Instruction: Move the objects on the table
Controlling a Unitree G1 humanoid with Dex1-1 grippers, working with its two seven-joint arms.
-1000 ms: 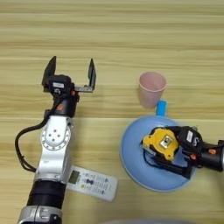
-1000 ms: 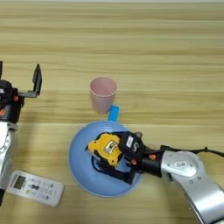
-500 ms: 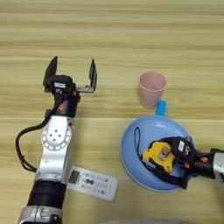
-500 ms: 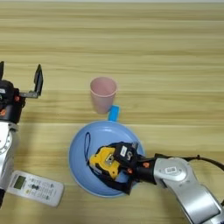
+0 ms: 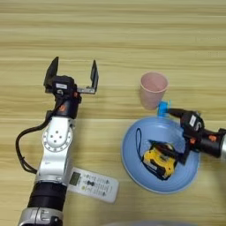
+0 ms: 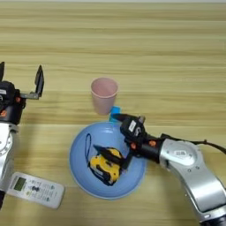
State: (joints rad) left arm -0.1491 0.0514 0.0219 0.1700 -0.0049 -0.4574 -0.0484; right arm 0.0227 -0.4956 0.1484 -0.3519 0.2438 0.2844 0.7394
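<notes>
Yellow tape measure [image 6: 106, 164] lies in the blue plate [image 6: 79, 176], just beside my right gripper [image 6: 121, 141], whose jaws seem apart, perhaps releasing it; my left gripper [image 5: 73, 75] idles, jaws apart.

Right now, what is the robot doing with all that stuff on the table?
The robot's right gripper is over the blue plate, its fingers spread wide, one by the tape measure lying on the plate and one up near the rim. It does not look to be gripping it. The pink cup stands upright just beyond the plate. The left gripper hangs open over bare table, holding nothing. The white remote lies flat beside the left arm.
</notes>
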